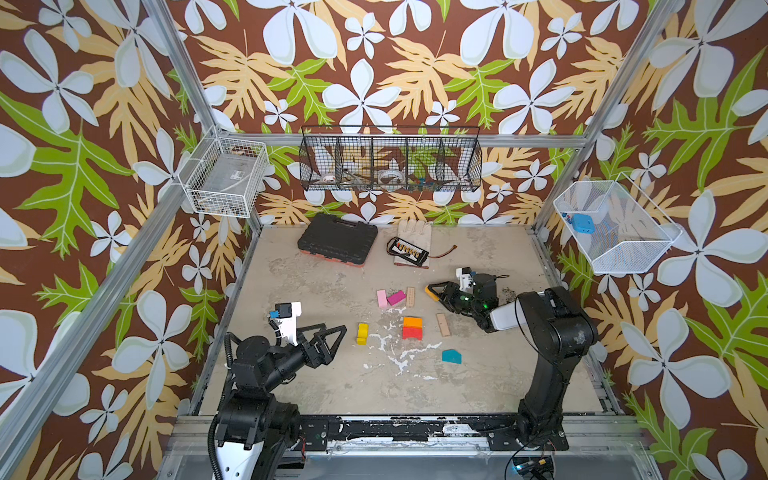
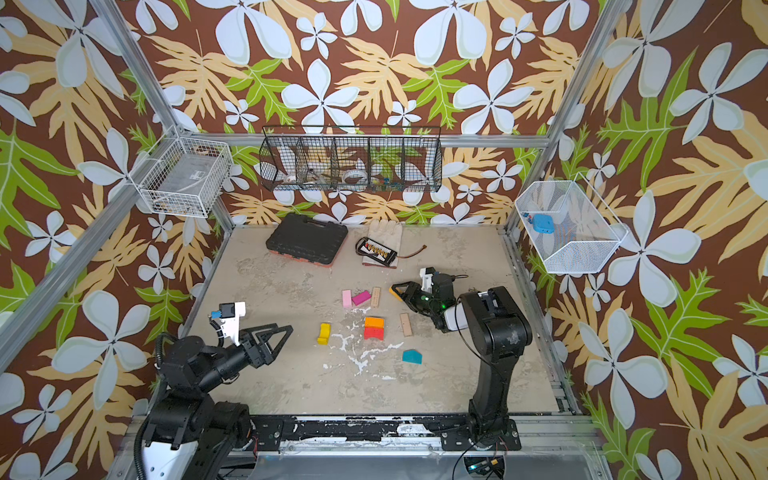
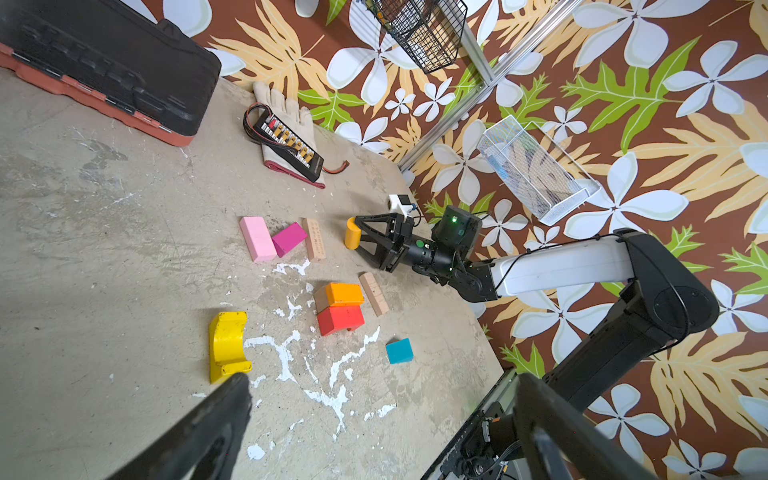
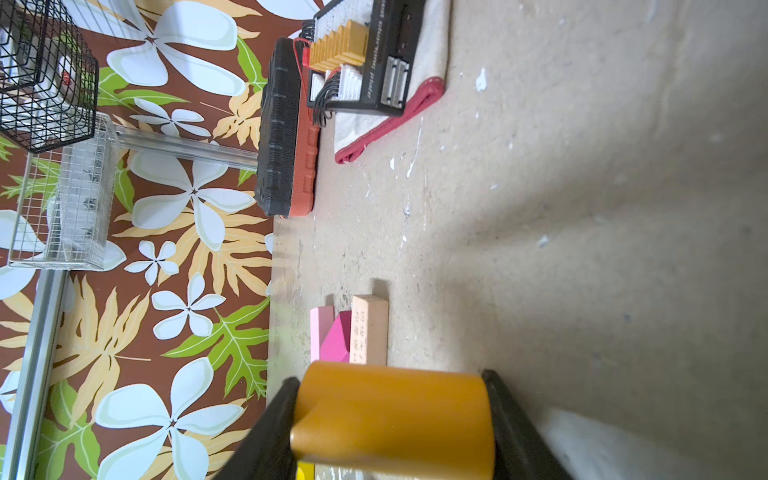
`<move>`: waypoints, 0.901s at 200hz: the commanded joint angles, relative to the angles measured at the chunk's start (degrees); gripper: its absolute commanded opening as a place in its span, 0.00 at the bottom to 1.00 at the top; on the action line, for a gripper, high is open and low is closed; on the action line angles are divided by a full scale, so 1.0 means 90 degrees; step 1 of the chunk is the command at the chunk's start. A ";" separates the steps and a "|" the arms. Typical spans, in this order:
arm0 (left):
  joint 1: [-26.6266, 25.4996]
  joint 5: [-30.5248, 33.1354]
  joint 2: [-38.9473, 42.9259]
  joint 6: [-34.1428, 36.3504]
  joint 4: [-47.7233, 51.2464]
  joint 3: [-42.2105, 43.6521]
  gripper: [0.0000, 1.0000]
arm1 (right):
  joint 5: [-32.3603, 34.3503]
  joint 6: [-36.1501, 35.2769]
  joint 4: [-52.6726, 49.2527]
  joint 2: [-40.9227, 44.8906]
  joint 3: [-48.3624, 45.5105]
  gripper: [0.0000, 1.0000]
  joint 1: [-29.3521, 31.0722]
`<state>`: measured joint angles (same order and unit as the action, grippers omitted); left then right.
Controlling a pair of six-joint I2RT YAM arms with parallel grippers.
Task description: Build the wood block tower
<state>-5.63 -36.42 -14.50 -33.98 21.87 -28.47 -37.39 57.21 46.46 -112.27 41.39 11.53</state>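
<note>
The wood blocks [image 1: 411, 332] lie scattered about the middle of the table [image 1: 316, 386] in both top views. Just above centre, a pink bar [image 1: 381, 299], a magenta block [image 1: 396, 297] and a plain wood bar [image 1: 410, 296] sit in a row, with the magenta one askew between the other two. At centre an orange block [image 1: 412, 321] and a red block [image 1: 411, 333] touch. I cannot tell whether the orange one rests on the red or only against it. A second plain bar [image 1: 443, 324] lies just right of that pair. A yellow arch [image 1: 362, 333] lies flat to the pair's left, and a teal pentagon [image 1: 451, 356] sits to its lower right, apart from the rest.

My right gripper [image 3: 358, 233] reaches in from the right side of the top views to a spot just right of the upper row. It has an orange-yellow cylinder [image 4: 390, 415] between its fingers [image 4: 270, 428]. In the right wrist view both fingers lie against the cylinder's flat ends, with no gap that I can see, so the jaws are parted by the cylinder's length. I cannot tell whether the cylinder is clear of the table.

My left gripper [image 1: 337, 343] hovers left of the yellow arch, well short of it and high above the table. In the left wrist view its jaws stand wide apart and hold nothing.
</note>
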 commanded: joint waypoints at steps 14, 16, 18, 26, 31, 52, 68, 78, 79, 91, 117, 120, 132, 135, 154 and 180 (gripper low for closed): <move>-0.0004 0.0009 -0.0009 0.0006 -0.0164 -0.0001 1.00 | 0.0550 -0.0381 -0.1719 -0.0335 0.0042 0.57 -0.0070; -0.0008 0.0010 -0.0009 0.0006 -0.0164 -0.0001 1.00 | 0.0563 -0.0400 -0.1738 -0.0342 0.0041 0.57 -0.0070; -0.0009 0.0013 -0.0010 0.0006 -0.0162 -0.0001 1.00 | 0.0576 -0.0410 -0.1755 -0.0347 0.0048 0.58 -0.0070; -0.0010 0.0010 -0.0010 0.0006 -0.0158 -0.0001 1.00 | 0.0617 -0.0466 -0.1839 -0.0367 0.0069 0.60 -0.0078; -0.0009 0.0006 -0.0015 0.0006 -0.0161 -0.0001 1.00 | 0.0651 -0.0502 -0.1881 -0.0377 0.0074 0.62 -0.0080; -0.0009 0.0006 -0.0021 0.0006 -0.0157 -0.0001 1.00 | 0.0835 -0.0644 -0.2158 -0.0371 0.0133 0.67 -0.0080; -0.0005 -0.0001 -0.0022 0.0006 -0.0161 -0.0001 1.00 | 0.1101 -0.0776 -0.2404 -0.0287 0.0148 0.72 -0.0080; -0.0007 -0.0006 -0.0024 0.0001 -0.0159 0.0004 1.00 | 0.1249 -0.0834 -0.2526 -0.0228 0.0150 0.74 -0.0080; -0.0008 -0.0006 -0.0022 0.0003 -0.0161 0.0002 1.00 | 0.1266 -0.0837 -0.2540 -0.0224 0.0149 0.74 -0.0080; -0.0008 -0.0006 -0.0027 0.0006 -0.0161 -0.0001 1.00 | 0.1370 -0.0898 -0.2655 -0.0202 0.0181 0.76 -0.0099; -0.0005 -0.0018 -0.0022 -0.0001 -0.0156 0.0009 1.00 | 0.1595 -0.1027 -0.2856 -0.0190 0.0226 0.78 -0.0109; -0.0008 -0.0016 -0.0020 -0.0004 -0.0162 0.0009 1.00 | 0.1630 -0.1038 -0.2894 -0.0178 0.0233 0.78 -0.0110; -0.0007 -0.0019 -0.0020 -0.0002 -0.0164 0.0009 1.00 | 0.1877 -0.1119 -0.3113 -0.0102 0.0278 0.79 -0.0109; -0.0007 -0.0017 -0.0023 -0.0004 -0.0164 0.0009 1.00 | 0.1942 -0.1145 -0.3172 -0.0083 0.0284 0.79 -0.0109; -0.0009 -0.0016 -0.0033 -0.0005 -0.0157 0.0009 1.00 | 0.2255 -0.1393 -0.3371 0.0148 0.0320 0.79 -0.0083; -0.0011 -0.0006 -0.0050 -0.0004 -0.0173 0.0015 1.00 | 0.3201 -0.2135 -0.4316 0.0804 0.0866 0.80 0.0249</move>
<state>-5.63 -36.42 -14.74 -33.98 21.87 -28.45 -22.11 44.29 31.92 -108.14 46.30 11.53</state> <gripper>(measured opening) 0.998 0.791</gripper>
